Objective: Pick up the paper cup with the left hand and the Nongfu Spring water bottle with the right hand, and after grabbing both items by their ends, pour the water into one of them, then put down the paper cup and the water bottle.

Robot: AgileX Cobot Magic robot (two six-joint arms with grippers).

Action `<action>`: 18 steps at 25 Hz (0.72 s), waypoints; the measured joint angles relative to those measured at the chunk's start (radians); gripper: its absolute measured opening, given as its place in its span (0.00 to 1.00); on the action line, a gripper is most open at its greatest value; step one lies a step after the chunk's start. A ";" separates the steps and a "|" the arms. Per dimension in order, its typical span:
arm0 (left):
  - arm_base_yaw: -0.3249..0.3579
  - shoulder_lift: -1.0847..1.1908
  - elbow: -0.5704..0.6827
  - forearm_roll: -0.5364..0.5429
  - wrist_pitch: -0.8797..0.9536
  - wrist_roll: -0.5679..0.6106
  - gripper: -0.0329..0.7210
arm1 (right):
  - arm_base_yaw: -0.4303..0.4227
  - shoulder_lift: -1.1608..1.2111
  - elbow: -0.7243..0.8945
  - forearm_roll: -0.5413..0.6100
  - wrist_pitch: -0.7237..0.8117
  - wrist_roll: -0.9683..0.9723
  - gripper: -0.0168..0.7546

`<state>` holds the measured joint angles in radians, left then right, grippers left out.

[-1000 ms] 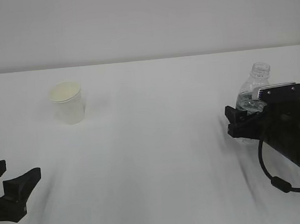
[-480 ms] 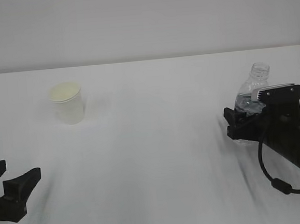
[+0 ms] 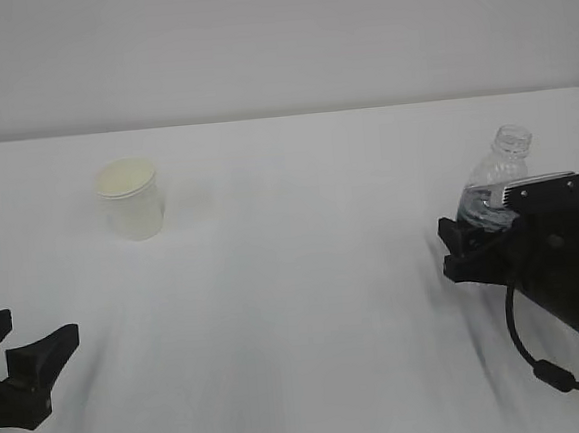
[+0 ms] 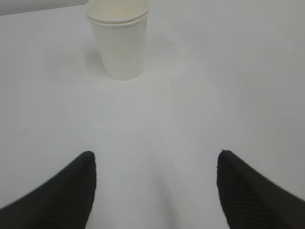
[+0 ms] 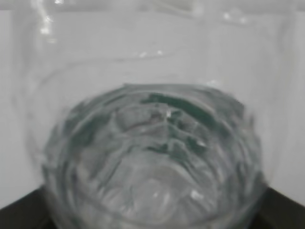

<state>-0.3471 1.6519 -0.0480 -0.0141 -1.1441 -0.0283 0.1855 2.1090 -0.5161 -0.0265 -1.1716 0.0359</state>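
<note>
Tapered paper cup (image 3: 129,198) — ribbed clear bottle (image 3: 496,185) tilted.

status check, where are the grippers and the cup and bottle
Left gripper open, short of the cup. Right gripper around the bottle, bottle tilted. Nothing in the way.

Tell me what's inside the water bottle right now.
Clear water shows through the water bottle, which leans right with its mouth uncapped. The right gripper covers its lower part, hiding the base.

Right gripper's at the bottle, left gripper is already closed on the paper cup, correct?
Not quite. The left gripper is open and well short of the paper cup, as the left wrist view shows. The right gripper is at the bottle.
</note>
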 joint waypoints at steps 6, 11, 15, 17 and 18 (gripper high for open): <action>0.000 0.000 0.000 0.000 0.000 0.000 0.80 | 0.000 -0.002 0.002 -0.006 -0.002 -0.046 0.67; 0.000 0.000 0.000 0.000 0.000 0.000 0.80 | 0.000 -0.050 0.025 -0.007 0.043 -0.086 0.67; 0.000 0.000 -0.016 0.000 0.000 0.000 0.80 | 0.001 -0.116 0.041 -0.007 0.049 -0.104 0.67; 0.000 0.002 -0.026 0.000 0.000 0.000 0.80 | 0.001 -0.133 0.046 -0.007 0.049 -0.106 0.66; 0.000 0.002 -0.031 0.000 0.000 0.000 0.80 | 0.001 -0.139 0.050 -0.007 0.049 -0.106 0.66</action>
<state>-0.3471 1.6535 -0.0791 -0.0141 -1.1441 -0.0283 0.1863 1.9704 -0.4666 -0.0336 -1.1221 -0.0698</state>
